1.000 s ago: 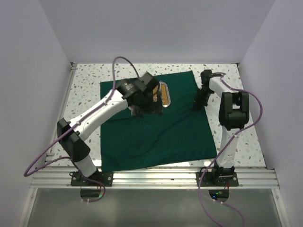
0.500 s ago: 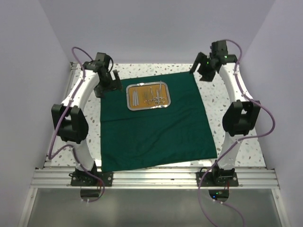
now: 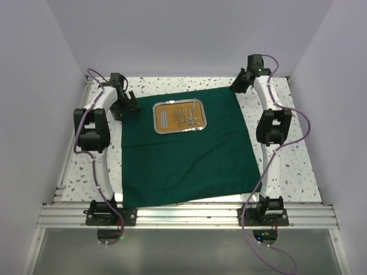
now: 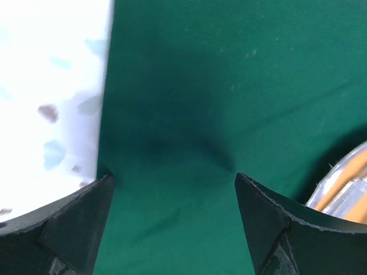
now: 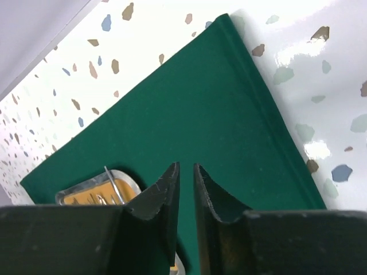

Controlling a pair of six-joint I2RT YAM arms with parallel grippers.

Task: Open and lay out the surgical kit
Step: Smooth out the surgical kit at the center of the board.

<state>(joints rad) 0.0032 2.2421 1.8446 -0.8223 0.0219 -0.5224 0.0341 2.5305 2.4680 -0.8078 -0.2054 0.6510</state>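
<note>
Around the tray [image 3: 180,132], the green cloth [image 3: 189,166] is lying open; the tools [image 3: 186,116] are waiting inside the tray. Left claw [image 4: 172,183] is gaping wide, right claw [image 5: 186,172] barely apart, both empty.

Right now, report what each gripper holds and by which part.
Nothing is held. The left gripper hangs open over the green cloth; the right gripper, jaws barely apart, is empty above its far corner.
</note>
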